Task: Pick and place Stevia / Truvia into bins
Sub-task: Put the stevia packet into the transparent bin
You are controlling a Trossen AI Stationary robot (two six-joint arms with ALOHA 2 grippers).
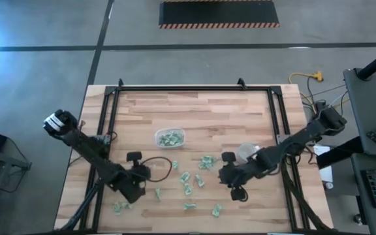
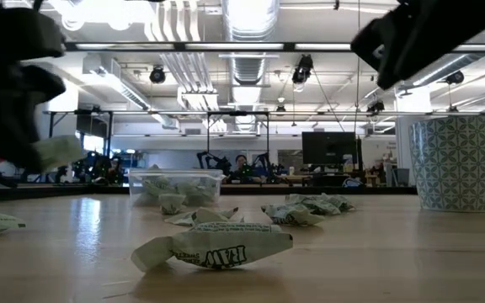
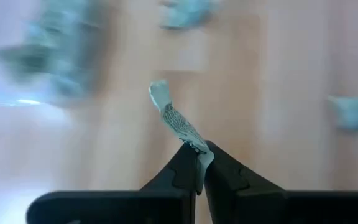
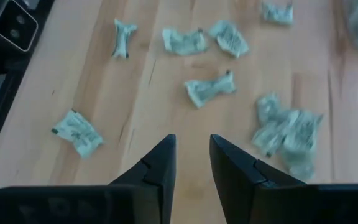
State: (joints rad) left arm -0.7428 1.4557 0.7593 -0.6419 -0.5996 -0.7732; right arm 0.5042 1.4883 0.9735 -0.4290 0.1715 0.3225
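Now | left gripper (image 3: 199,163) fingers pinched one Stevia packet (image 3: 178,122) by its end, clear of surface, ready for tub (image 1: 170,138) | right gripper (image 4: 192,160) fingers spread, empty, above loose packets (image 4: 209,88).

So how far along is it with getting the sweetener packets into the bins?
Partly done. The clear tub already holds several packets. In hand: the left claw is shut on one packet, lifted off the table. The right claw is empty, above the loose packets. Left: roughly ten packets scattered on the table; whether the patterned cup holds any isn't visible.
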